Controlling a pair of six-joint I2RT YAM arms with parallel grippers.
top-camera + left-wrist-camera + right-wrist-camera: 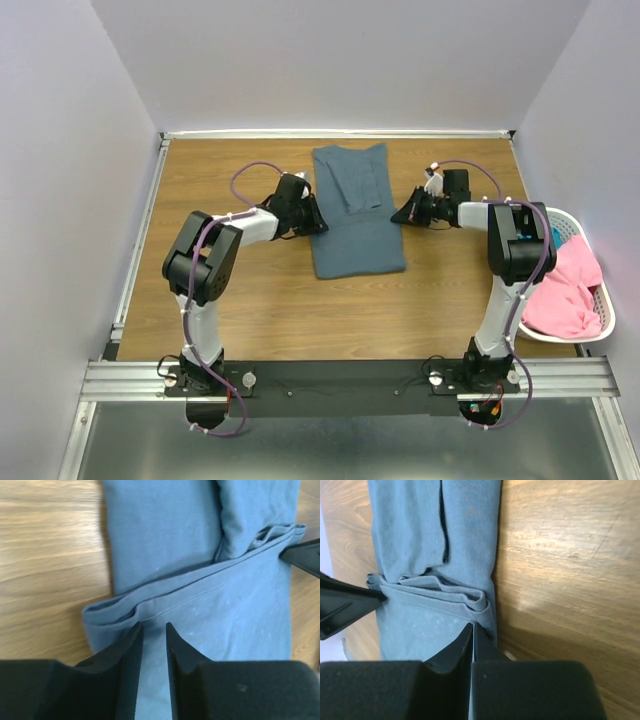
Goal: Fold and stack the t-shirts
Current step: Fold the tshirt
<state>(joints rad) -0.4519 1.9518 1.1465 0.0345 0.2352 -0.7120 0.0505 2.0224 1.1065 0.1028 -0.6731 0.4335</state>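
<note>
The slate blue-grey t-shirt (357,225) lies in a long narrow fold at the back middle of the table, its hem layers (200,587) bunched across its middle. My left gripper (316,222) is at the shirt's left edge. In the left wrist view it (154,625) stands narrowly open over the cloth, just short of the hem. My right gripper (402,214) is at the shirt's right edge. In the right wrist view it (472,625) is shut on the edge of the shirt (435,535) beside the hem fold. The pink t-shirt (567,290) and a bit of the teal t-shirt (557,236) lie in the basket.
The white slotted basket (607,312) stands at the table's right edge, beside the right arm. Walls close the table at the back and both sides. Bare wood (350,320) lies between the shirt and the arm bases.
</note>
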